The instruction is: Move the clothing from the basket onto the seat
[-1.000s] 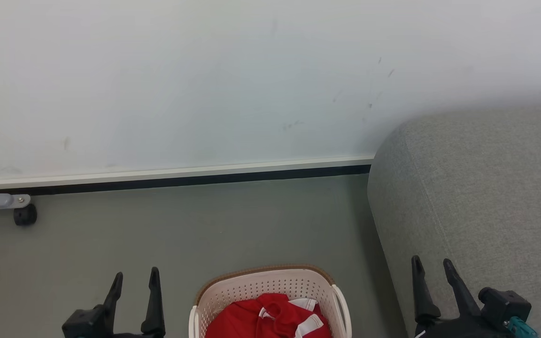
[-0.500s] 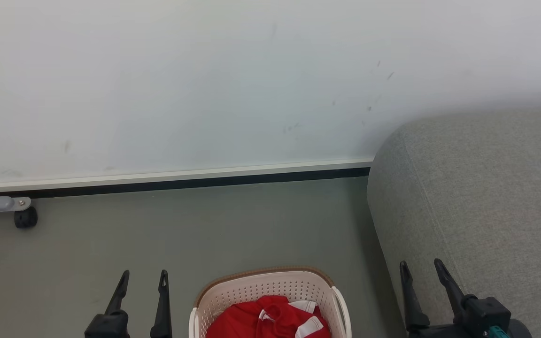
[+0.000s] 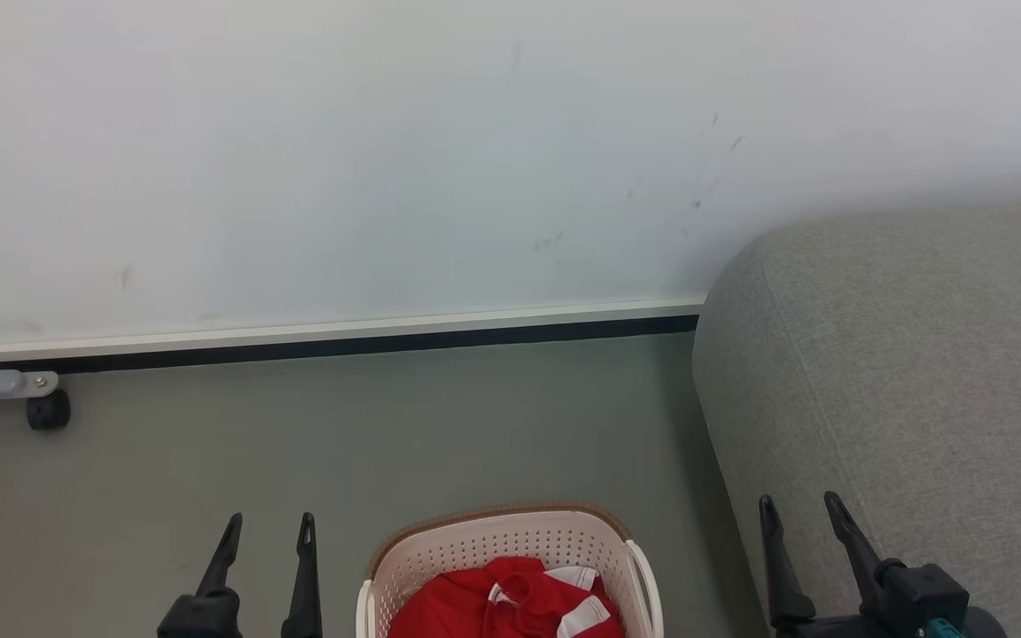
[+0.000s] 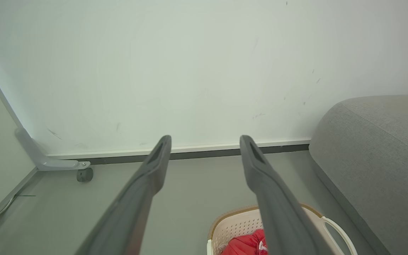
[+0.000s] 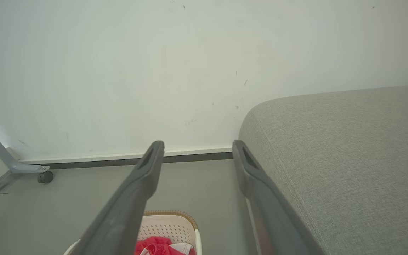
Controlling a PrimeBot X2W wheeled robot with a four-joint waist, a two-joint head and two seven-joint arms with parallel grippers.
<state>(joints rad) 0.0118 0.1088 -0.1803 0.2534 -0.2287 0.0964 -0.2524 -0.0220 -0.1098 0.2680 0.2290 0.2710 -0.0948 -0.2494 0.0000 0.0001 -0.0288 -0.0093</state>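
**Plainly nothing lifted yet: red clothing sits in the basket, both pincers wide**

Evidently the work has not begun. The red clothing (image 3: 493, 602), white trim showing, lies bunched inside the laundry basket (image 3: 475, 539). The basket stands on the grey-green floor (image 3: 386, 425), just beside the rounded end of the grey sofa (image 3: 900, 372). The bottom edge of the head view cuts the heap, so how many garments it holds cannot be told.

The left gripper (image 3: 271, 521) hangs over bare floor to the basket's left, fingers spread wide and holding nothing. The right gripper (image 3: 798, 501) hangs before the sofa's edge on the basket's other side, equally wide and empty. Both wrist views confirm the gap between each pair of fingers, with the basket low in each.

Flanking the basket this way looks like a ready stance: either arm can dip in, and the right one already stands near the drop place. The next move probably calls for a descent into the heap.
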